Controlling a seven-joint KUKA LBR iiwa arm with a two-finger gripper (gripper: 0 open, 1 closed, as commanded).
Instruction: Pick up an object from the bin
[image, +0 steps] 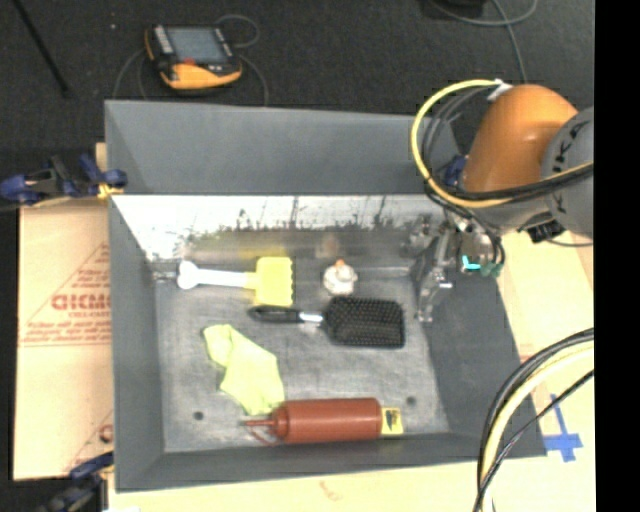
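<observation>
My gripper (428, 298) hangs at the right side of the bin, near the back wall, with nothing seen in it. Just left of it lies a black hairbrush (364, 322), bristles up, its thin handle pointing left. A small white and pink thing (340, 275) sits behind the brush head, near the back wall.
A yellow scrubbing brush (272, 282) with a white handle lies at the back left. In the left middle lies a crumpled yellow-green cloth (245, 370). A dark red bottle (325, 420) lies on its side along the front wall. The arm's orange cover and cables hang over the bin's right rim.
</observation>
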